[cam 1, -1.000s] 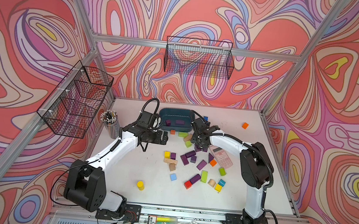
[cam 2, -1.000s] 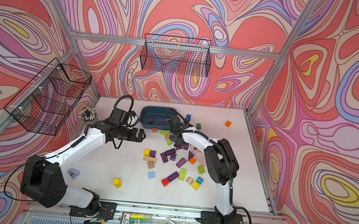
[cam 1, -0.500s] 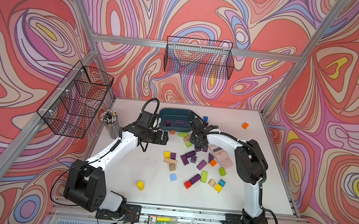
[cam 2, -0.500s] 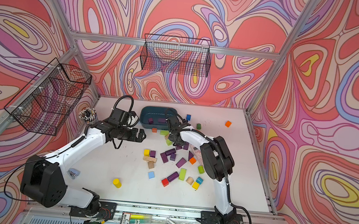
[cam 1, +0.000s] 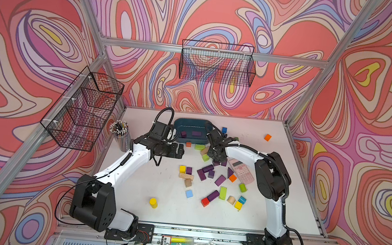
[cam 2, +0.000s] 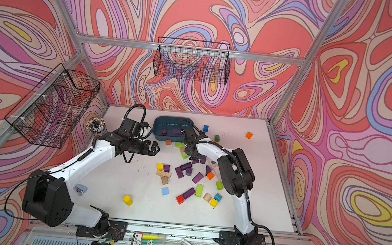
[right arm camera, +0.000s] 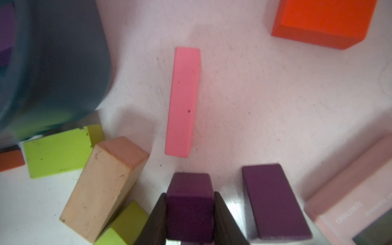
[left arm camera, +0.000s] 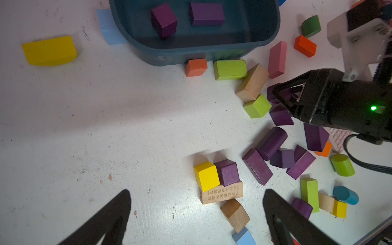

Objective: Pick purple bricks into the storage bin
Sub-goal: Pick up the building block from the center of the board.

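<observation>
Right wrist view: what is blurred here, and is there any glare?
In the right wrist view the storage bin is blurred, the pink bar sharp; glare whitens the table beside the gripped purple brick.

purple bricks [left arm camera: 257, 166] are dark, storage bin [left arm camera: 197, 51] teal, bar [right arm camera: 183, 101] pink, walls [cam 1: 225, 19] swirled red-lilac.

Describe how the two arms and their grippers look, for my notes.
Both the left arm and right arm have white links between bulky black joint housings. Black cables loop along them. The left gripper and right gripper are black with tapering wedge-shaped fingers; a green light glows on the right one.
</observation>
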